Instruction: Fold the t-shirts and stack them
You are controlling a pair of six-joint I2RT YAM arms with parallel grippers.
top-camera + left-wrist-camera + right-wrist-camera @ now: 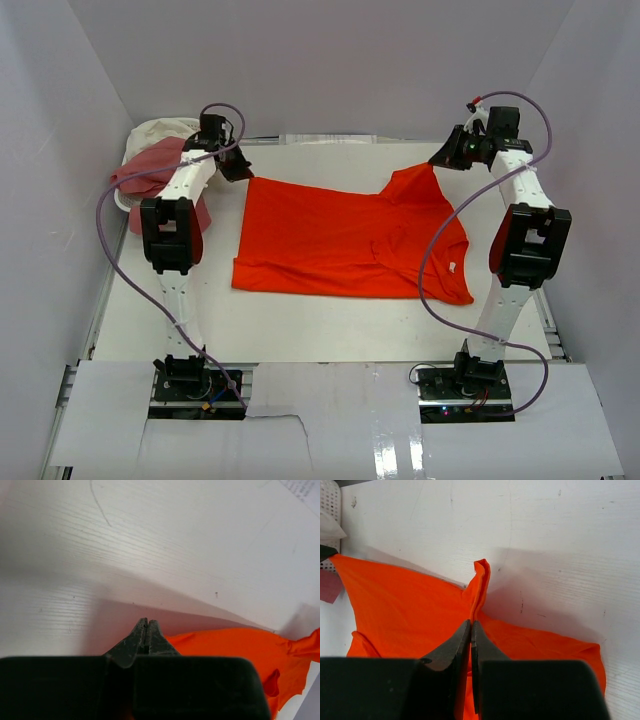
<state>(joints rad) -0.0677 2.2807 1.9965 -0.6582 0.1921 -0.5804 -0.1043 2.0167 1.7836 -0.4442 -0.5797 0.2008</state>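
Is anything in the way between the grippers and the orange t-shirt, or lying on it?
Nothing visible. The left gripper and right gripper are each shut on the far edge of the orange t-shirt, and nothing lies on it. The basket sits apart, far left.

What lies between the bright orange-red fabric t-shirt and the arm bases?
Top external view: below the orange-red t-shirt, bare white tabletop and the right arm's purple cable.
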